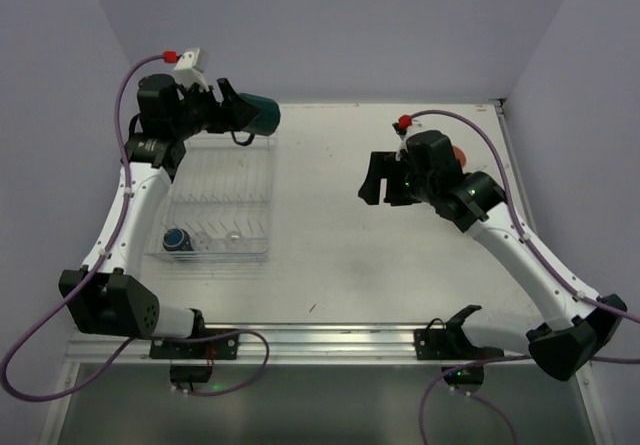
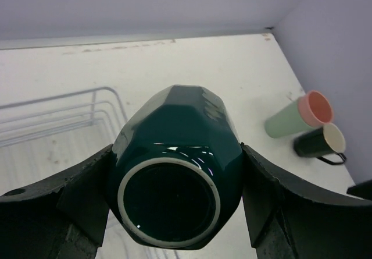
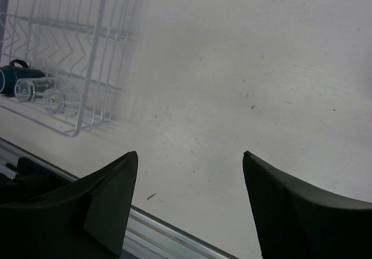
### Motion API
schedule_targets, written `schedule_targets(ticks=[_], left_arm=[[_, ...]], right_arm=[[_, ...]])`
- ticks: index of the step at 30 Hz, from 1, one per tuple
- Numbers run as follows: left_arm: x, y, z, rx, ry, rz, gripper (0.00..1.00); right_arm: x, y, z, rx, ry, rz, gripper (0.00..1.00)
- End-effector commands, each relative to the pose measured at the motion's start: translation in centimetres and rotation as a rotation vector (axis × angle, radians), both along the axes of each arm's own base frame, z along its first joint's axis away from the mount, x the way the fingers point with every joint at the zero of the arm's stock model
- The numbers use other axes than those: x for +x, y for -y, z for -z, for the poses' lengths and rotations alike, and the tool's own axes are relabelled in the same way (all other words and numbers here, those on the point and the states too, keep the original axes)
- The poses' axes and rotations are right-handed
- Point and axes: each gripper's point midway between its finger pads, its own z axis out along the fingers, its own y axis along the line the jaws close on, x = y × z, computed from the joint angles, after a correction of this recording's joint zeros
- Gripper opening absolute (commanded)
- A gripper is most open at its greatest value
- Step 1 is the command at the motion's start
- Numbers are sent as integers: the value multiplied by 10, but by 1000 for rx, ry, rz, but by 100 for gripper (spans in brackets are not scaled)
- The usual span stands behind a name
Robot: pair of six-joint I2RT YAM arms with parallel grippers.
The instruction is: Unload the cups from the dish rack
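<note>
Teal cup (image 2: 174, 125) sat clamped in our left gripper (image 2: 176, 203) while jaws of our right gripper (image 3: 190, 203) stood apart.

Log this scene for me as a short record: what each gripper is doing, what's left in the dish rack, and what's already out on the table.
left gripper: shut on dark teal cup, at the far end of the dish rack
right gripper: open, empty, over the table
in rack: dark blue mug, clear glass, near end
out on table: mint-green cup, salmon-pink cup, black mug, far right
</note>
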Motion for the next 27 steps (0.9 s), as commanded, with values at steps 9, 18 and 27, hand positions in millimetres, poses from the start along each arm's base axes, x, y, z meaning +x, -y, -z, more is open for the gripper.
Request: schedule_targets(ticks=[9,18,27], left_arm=[[-39,117,-37,-259,194,402,0],[-71,167,-22,-442,204,621,0],[-99,172,-26,-661,218,783,0]], right_arm=[[-24,75,10,40,18,296,75],[-42,60,25,155,8,156,72],[-29,42,-25,364,97,33,64]])
